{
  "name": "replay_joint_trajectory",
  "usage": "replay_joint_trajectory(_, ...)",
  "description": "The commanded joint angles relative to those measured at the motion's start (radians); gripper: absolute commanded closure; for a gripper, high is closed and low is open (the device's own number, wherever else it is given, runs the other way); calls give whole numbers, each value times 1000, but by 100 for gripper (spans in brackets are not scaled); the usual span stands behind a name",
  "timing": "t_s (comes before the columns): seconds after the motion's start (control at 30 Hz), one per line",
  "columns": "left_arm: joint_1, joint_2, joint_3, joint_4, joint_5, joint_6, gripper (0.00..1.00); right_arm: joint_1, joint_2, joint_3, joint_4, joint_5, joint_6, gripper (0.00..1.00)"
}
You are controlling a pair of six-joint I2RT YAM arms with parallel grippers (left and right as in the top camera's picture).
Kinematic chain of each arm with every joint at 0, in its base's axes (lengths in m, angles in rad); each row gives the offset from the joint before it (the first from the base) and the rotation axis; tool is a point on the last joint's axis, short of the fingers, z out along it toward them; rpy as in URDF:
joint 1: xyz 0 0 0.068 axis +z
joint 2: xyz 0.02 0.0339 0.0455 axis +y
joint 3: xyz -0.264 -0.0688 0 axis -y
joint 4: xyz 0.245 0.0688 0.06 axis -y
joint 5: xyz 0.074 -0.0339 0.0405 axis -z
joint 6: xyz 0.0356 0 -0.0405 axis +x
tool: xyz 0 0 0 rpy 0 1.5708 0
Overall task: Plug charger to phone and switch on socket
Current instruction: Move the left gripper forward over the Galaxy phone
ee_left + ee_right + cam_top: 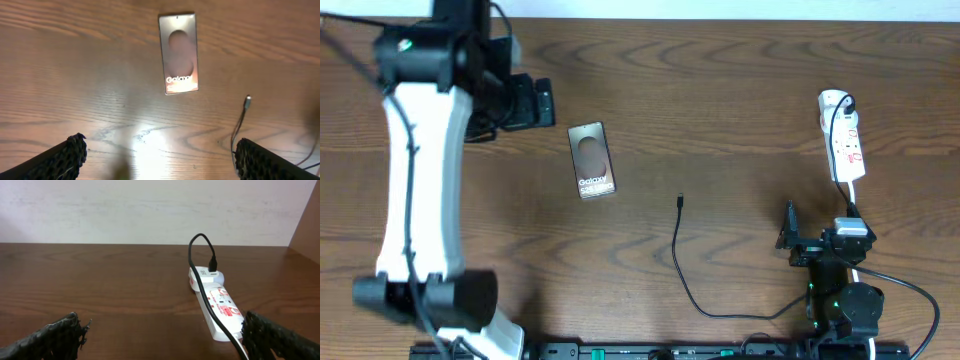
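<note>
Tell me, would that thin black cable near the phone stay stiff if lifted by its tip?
Probably floppy: the charger lies in loose curves, so it would likely droop when lifted. It looks thin, so probably light; its small connector tip might twist in a grip.

Left tool (160,157) and right tool (161,339) both hang wide-jawed (arms well apart).

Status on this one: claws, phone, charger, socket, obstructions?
Left claw open, empty, near phone. Right claw open, empty, facing socket. Charger plugged into socket, tip loose, apart from phone. Nothing between them.
</note>
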Motion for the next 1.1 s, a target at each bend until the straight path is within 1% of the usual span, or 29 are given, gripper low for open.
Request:
replay_joint_trajectory(0.0,0,76,16,3,12,-9,4,5,-6,-2,-1,12,14,1)
replay_joint_trajectory(0.03,0,94,16,4,12,-9,4,5,-7,-2,-1,12,14,1)
replay_joint_trajectory(0.07,0,121,16,8,21,-10,31,5,-7,-2,-1,12,14,1)
replay_joint_trajectory(0.1,0,139,16,10,45,-10,46,5,-7,-2,-1,12,14,1)
replay_joint_trajectory(0.13,-2,155,16,10,72,-9,56,5,-7,-2,-1,12,14,1)
replay_joint_trajectory(0.17,-3,172,16,10,98,-9,70,5,-7,-2,-1,12,14,1)
replay_joint_trajectory(0.2,-5,186,14,10,115,-9,88,5,-7,-2,-1,12,14,1)
replay_joint_trajectory(0.23,-6,202,12,10,125,-14,92,5,-7,-2,-1,12,14,1)
replay_joint_trajectory(0.3,-12,229,6,10,124,-37,93,5,-7,-2,-1,12,14,1)
replay_joint_trajectory(0.5,-40,287,-4,14,124,-54,93,5,-7,-2,-1,12,14,1)
replay_joint_trajectory(0.53,-45,291,-4,16,124,-54,87,5,-7,-2,-1,12,14,1)
replay_joint_trajectory(0.6,-55,297,-4,39,124,-54,44,5,-7,-2,-1,12,14,1)
replay_joint_trajectory(0.63,-56,297,-4,48,124,-54,38,5,-6,-2,-1,12,14,1)
replay_joint_trajectory(0.7,-55,297,-4,99,124,-56,9,5,-6,-2,-1,12,14,1)
replay_joint_trajectory(0.83,-61,297,-4,142,123,-132,5,5,-7,-2,-1,12,14,1)
replay_joint_trajectory(0.93,-74,299,-4,143,114,-146,5,5,-7,-2,-1,12,14,1)
replay_joint_trajectory(1.07,-104,302,-11,143,38,-167,5,5,-7,-2,-1,12,14,1)
